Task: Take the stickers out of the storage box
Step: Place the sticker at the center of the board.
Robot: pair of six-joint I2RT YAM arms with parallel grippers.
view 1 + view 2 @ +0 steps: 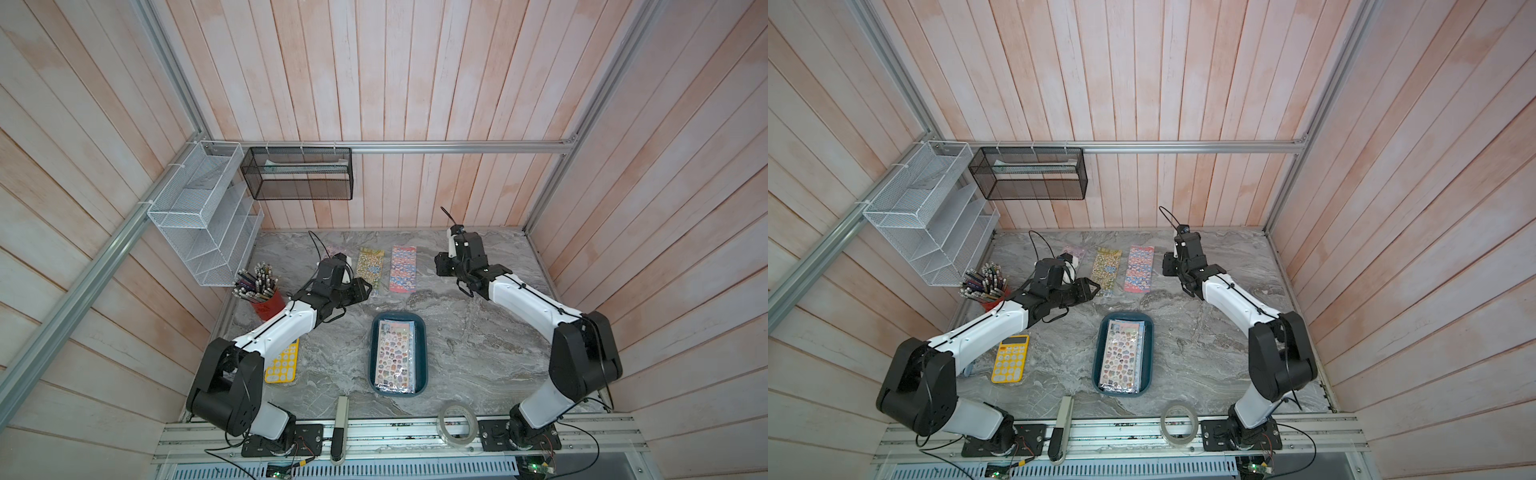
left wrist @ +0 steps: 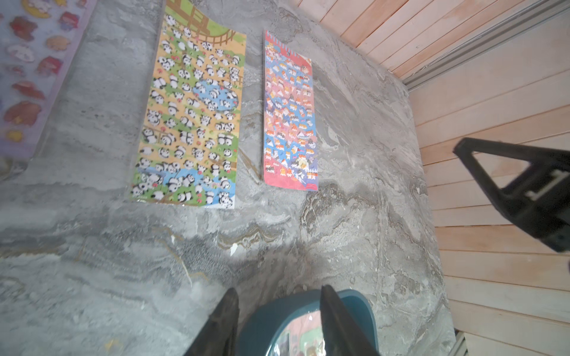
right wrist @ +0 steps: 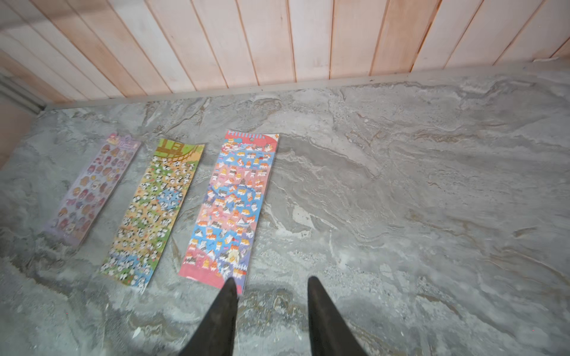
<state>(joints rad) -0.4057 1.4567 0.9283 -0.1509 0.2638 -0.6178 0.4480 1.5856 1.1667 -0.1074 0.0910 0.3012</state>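
Stickers (image 1: pixel 392 353) lie stacked in the storage box (image 1: pixel 422 357); beyond it I see three sheets (image 3: pixel 154 212) laid side by side. My left gripper (image 2: pixel 279 289) hangs near the box's far end and my right gripper (image 3: pixel 271 279) by the pink sheet (image 3: pixel 229 206), both with jaws apart and empty.

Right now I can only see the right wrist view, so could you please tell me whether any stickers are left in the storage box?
Observer: Yes, the storage box holds a stack of stickers, with a pale sheet of cartoon figures on top.
Operator: Thank you. Where is the left gripper?
Observer: The left gripper hangs open and empty near the box's far end.
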